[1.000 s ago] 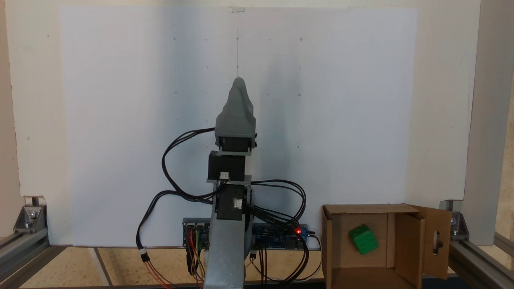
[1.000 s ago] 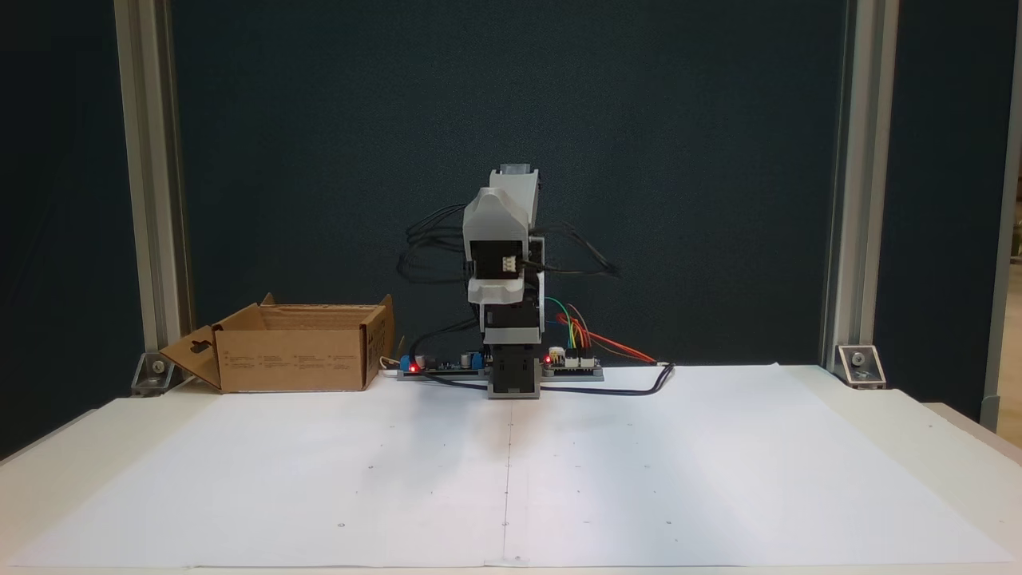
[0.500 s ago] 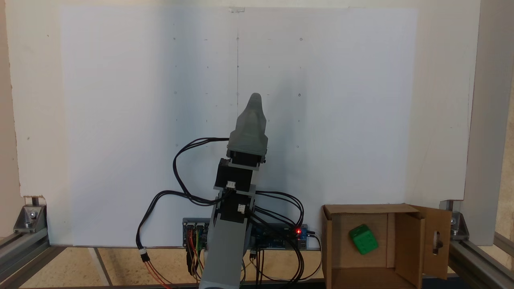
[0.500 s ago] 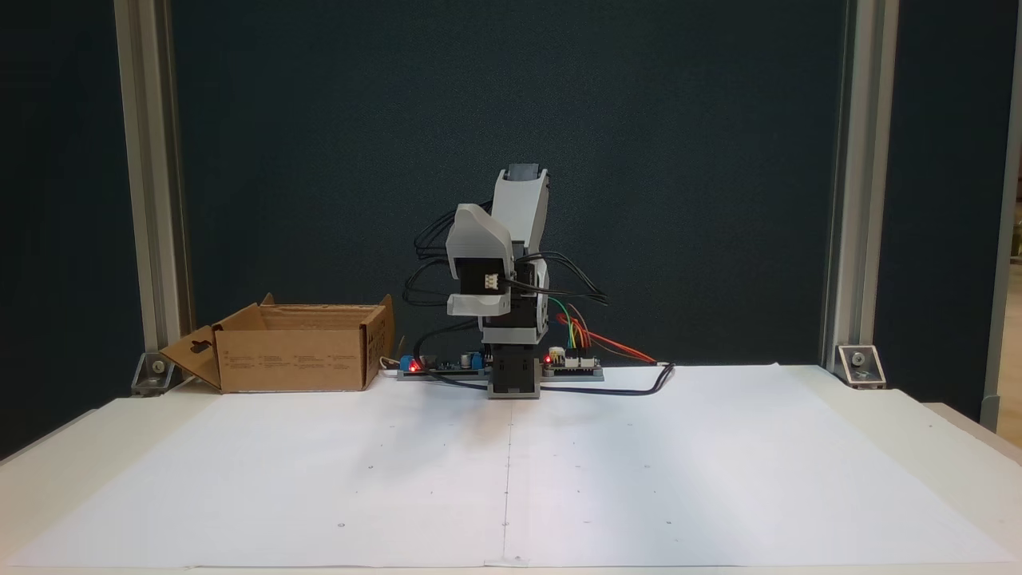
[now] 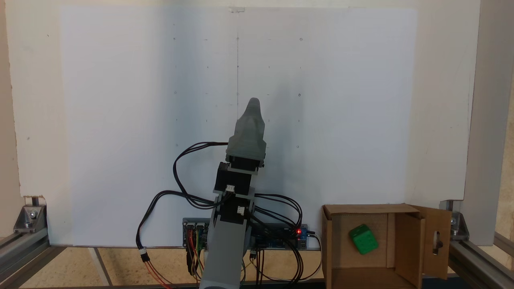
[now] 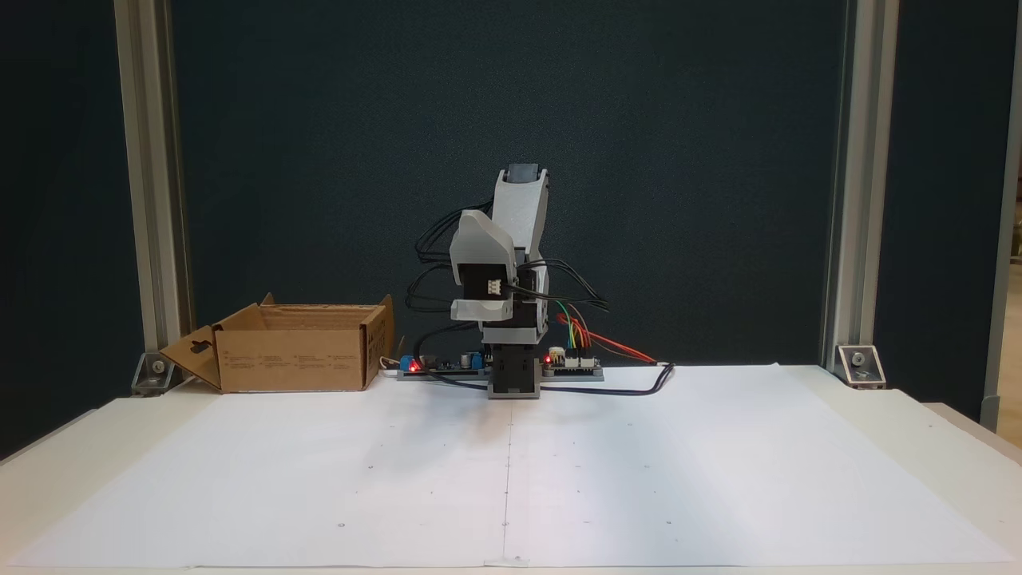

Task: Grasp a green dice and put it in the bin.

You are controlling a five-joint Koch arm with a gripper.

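In the fixed view from above, an aluminium frame bracket [image 5: 30, 216] is noted at the far left edge, beside the large white paper sheet [image 5: 120, 120] that covers the table. Left of centre, black cables [image 5: 176, 176] are seen looping from the arm. The grey arm [image 5: 225, 249] rises from the lower edge, and the gripper [image 5: 253, 105] is presented as a single tapered grey tip above the paper; its jaws lie one behind the other, so whether they are apart or together cannot be told. Nothing is seen held at the tip. A blue circuit board [image 5: 277, 237] with a lit red lamp is recorded just right of the arm base. At the lower right, the bin [image 5: 327, 241] stands with flaps open, the rightmost flap bearing a keyhole-shaped cut-out. The green dice [image 5: 363, 239] is found resting on the floor of the bin, tilted, well apart from the gripper.

In the fixed view from the front, the bin [image 6: 295, 359] is placed at the left rear of the table, near a vertical frame post [image 6: 148, 200]. The arm [image 6: 511, 263] is observed folded compactly over its base at centre. Coloured wires [image 6: 591, 339] run rightward from the base, and a second frame post [image 6: 858, 200] closes the right side.
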